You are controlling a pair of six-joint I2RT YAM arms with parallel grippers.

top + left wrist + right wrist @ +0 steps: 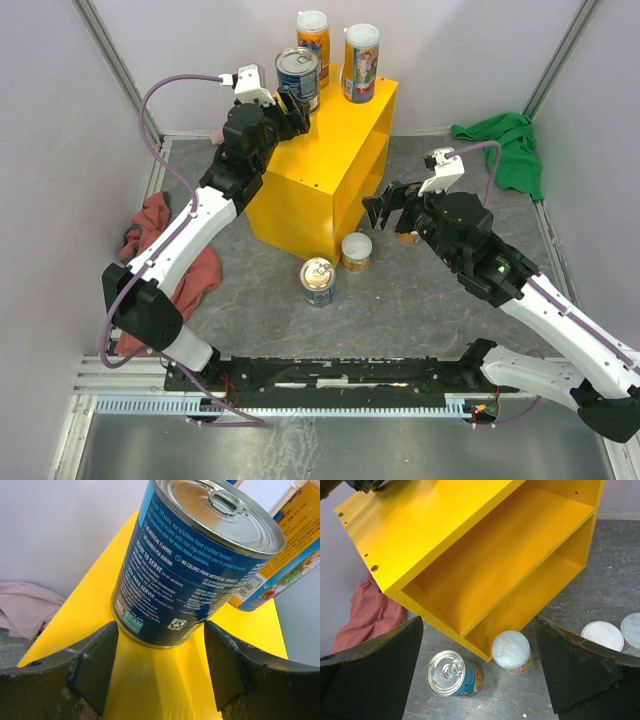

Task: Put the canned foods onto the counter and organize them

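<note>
The yellow counter point(330, 150) stands mid-table, its open shelves point(510, 565) facing my right arm. Two tall orange cans point(313, 35) point(360, 62) and a wide blue can point(298, 75) stand upright on its top. My left gripper point(292, 105) holds the blue can point(195, 565) low on its sides, fingertips point(100, 645) against it with no gap. My right gripper point(392, 205) hangs open above the floor cans with nothing between its jaws. Below it are a second blue can point(454, 674) and a short white-lidded can point(511, 651). Two more white lids point(603, 635) point(632, 630) show at the right.
A red cloth point(150, 235) lies left of the counter under my left arm. A green cloth point(510, 145) lies at the back right. Pale walls close in the back and both sides. The floor cans sit close to the counter's front corner.
</note>
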